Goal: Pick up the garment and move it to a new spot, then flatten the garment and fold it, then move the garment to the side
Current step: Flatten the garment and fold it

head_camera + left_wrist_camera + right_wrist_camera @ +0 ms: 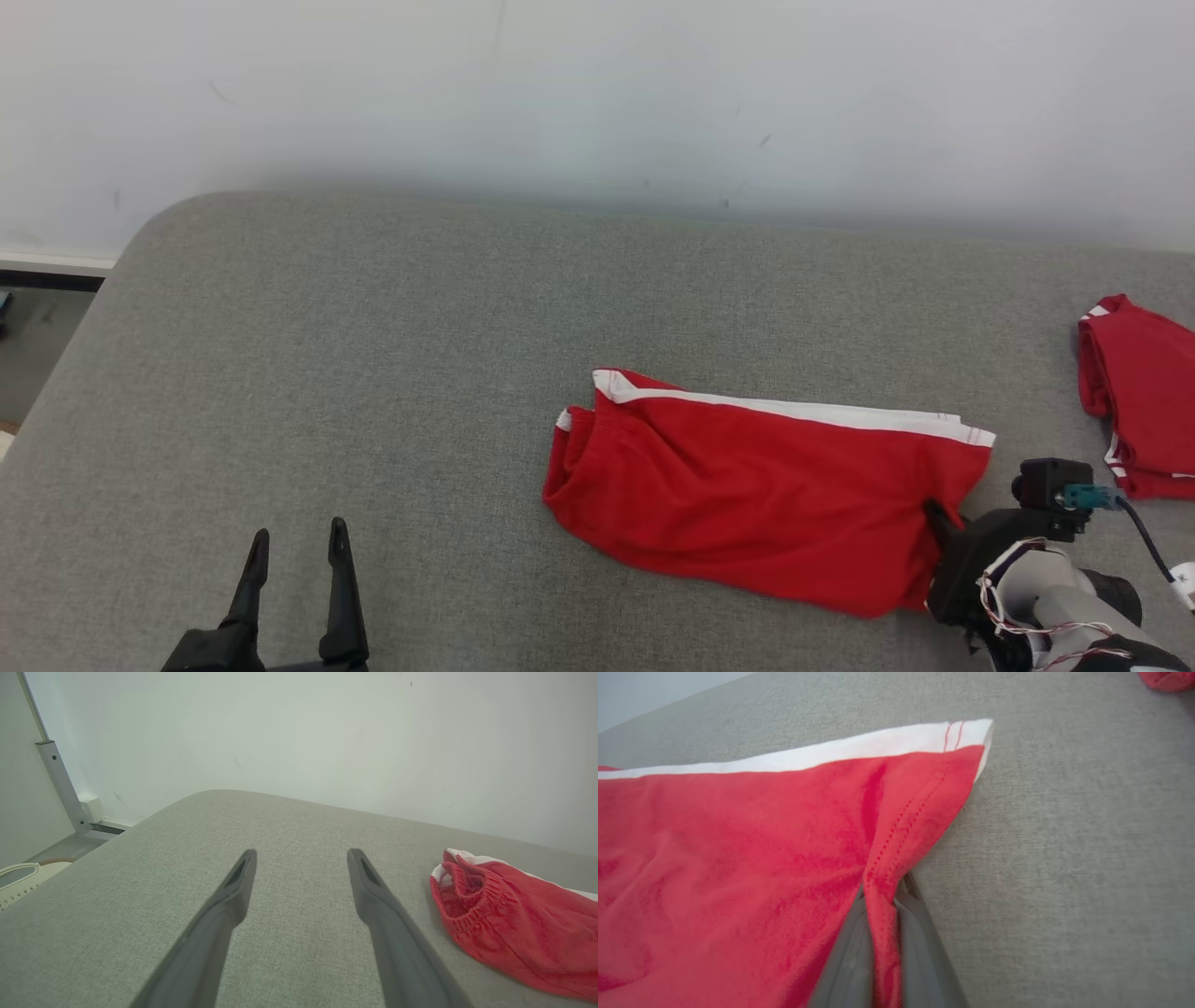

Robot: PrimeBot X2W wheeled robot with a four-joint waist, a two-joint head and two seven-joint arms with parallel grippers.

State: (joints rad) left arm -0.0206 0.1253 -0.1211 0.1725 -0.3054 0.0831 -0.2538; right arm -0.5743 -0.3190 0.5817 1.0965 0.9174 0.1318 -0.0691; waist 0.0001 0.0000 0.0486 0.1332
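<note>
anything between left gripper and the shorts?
Nothing visible. Bare grey cushion lies between the open left gripper and the waistband end of the shorts. The right gripper is shut on the hem at the opposite end. A second red garment lies further right, apart from the shorts.
</note>
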